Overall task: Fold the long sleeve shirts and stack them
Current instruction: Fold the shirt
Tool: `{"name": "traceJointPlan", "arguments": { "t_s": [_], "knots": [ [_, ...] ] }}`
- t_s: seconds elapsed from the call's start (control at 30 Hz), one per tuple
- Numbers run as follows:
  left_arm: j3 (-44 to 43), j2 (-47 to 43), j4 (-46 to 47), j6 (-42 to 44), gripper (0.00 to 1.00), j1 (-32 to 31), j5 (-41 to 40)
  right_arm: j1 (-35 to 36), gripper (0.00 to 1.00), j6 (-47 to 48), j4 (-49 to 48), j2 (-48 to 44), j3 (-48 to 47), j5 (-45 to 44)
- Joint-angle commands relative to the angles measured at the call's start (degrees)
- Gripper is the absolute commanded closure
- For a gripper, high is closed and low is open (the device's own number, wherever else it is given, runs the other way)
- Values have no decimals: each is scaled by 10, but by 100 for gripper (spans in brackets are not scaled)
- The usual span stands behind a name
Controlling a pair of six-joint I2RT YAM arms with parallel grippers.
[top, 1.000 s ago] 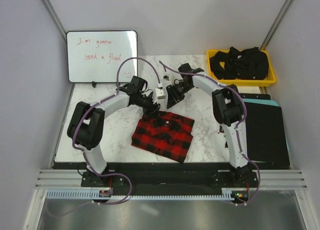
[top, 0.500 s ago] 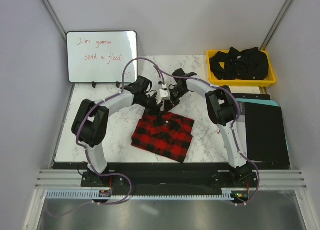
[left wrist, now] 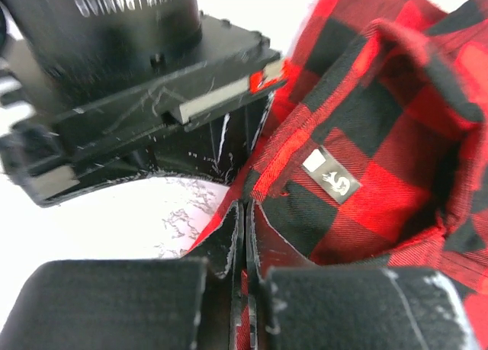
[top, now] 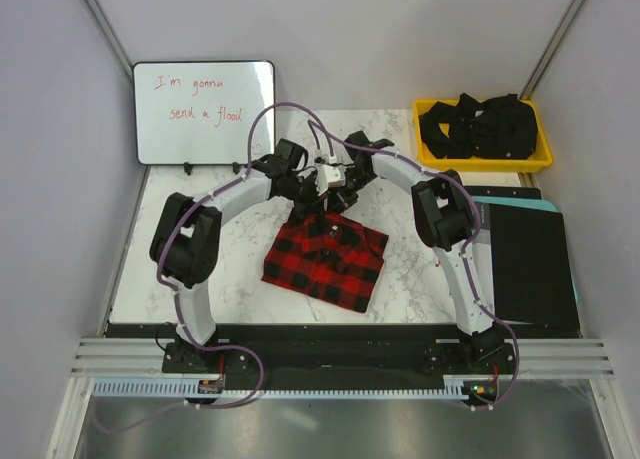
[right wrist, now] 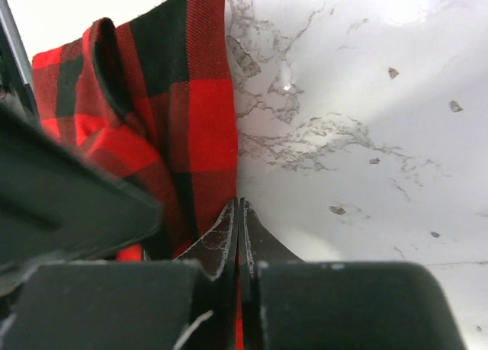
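1. A red-and-black checked flannel shirt (top: pixel 325 264) lies in a folded, roughly square bundle in the middle of the marble counter (top: pixel 230 249). It sits slightly askew, with its collar end at the far side.
2. The cloth looks soft, light and limp, and its layers are loose. It will likely sag and slide open if lifted by one point, so it is better carried by two spread corners or along a folded edge than by the middle.
3. The collar band, with its small neck label (left wrist: pixel 332 184), is the thickest and firmest part, and it makes a good place to take hold.
4. The left claw (left wrist: pixel 245 213) is clenched on the shirt's far edge just left of the collar. Red cloth shows pinched between its fingers.
5. The right claw (right wrist: pixel 239 213) is also clenched, nipping the same far edge right beside the left one. Bare marble lies to its right.
6. Seen from overhead, both claws meet almost touching at the far middle of the bundle. That narrow a hold will probably let the sides droop.
7. Further out, a whiteboard (top: pixel 203 109) with red handwriting stands at the far left. A yellow bin (top: pixel 545 159) of black items sits at the far right.
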State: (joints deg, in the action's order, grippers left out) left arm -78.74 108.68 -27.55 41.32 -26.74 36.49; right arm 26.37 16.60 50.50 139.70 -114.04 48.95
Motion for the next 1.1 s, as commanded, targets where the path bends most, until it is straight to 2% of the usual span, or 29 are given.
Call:
{"name": "traceJointPlan", "arguments": {
  "t_s": [0.0,0.07,0.13,0.17,0.2,0.23,0.27,0.33,0.37,0.47,0.53,0.6,0.7,0.73,0.77,0.83,0.93,1.07],
  "knots": [
    [-11,29,17,-13,95,5,-57,3,100,35,7,4,-34,-15],
    [-14,26,29,-38,91,19,-64,3,100,41,7,7,-45,-27],
    [-14,11,40,-90,77,43,-40,3,100,45,4,15,-60,-54],
    [-5,-14,50,-108,74,53,-23,3,100,46,2,22,-79,-63],
    [2,-28,57,-145,66,61,7,4,100,41,-4,23,-87,-86],
    [11,-45,67,-169,61,74,12,5,98,29,-35,22,-93,-104],
    [34,-61,76,-191,56,80,18,5,86,20,-52,10,-98,-113],
    [53,-101,87,-251,51,95,20,3,75,8,-87,-7,-104,-151],
    [69,-109,87,-271,49,101,20,-3,59,7,-94,-29,-109,-163],
    [97,-133,77,-341,48,121,-9,-30,49,-4,-102,-89,-97,-201],
    [119,-148,72,-375,47,135,-13,-51,48,-27,-106,-139,-54,-201],
    [140,-166,62,-383,47,140,28,-83,51,-46,-102,-176,-14,-179],
    [179,-188,55,-408,47,139,65,-105,56,-129,-115,-266,127,-95],
    [203,-196,54,-429,48,137,74,-105,57,-152,-131,-318,231,-72],
    [212,-198,55,-437,48,136,76,-99,57,-211,-158,-345,288,-33],
    [227,-190,55,-455,48,131,77,-88,57,-244,-224,-401,414,-25],
    [229,-169,54,-473,50,131,71,-59,59,-246,-246,-402,471,-26],
    [227,-111,50,-499,50,143,31,-51,61,-246,-251,-341,475,-47]
  ]
}}
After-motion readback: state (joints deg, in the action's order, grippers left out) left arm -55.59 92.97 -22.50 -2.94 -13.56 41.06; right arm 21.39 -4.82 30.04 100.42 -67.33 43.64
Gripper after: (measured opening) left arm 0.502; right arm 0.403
